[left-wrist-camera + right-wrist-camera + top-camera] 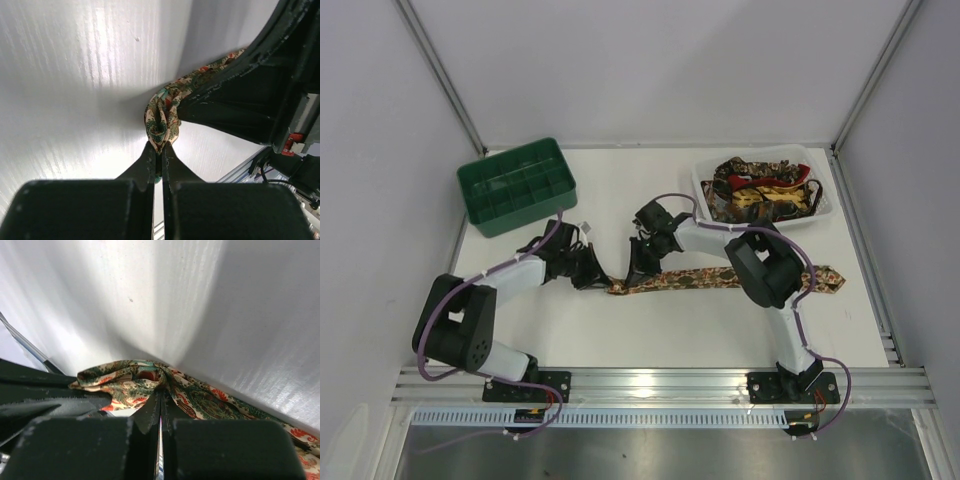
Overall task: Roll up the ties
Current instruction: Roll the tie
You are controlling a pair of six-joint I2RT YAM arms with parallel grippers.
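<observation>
A paisley tie (720,278) in green, red and cream lies across the table, its pointed wide end at the right. Its left end is bunched and folded between both grippers. My left gripper (600,280) is shut on the folded tip of the tie (162,117), with the fingertips (150,152) pinching it. My right gripper (638,272) is shut on the same bunched fold (130,382), just right of the left one. The jaws press together in both wrist views. More ties (760,195) lie heaped in the white tray.
A green compartmented crate (517,185) stands at the back left. A white plastic tray (703,190) stands at the back right. The right arm's black body (250,95) is close by in the left wrist view. An aluminium rail (660,385) runs along the near edge.
</observation>
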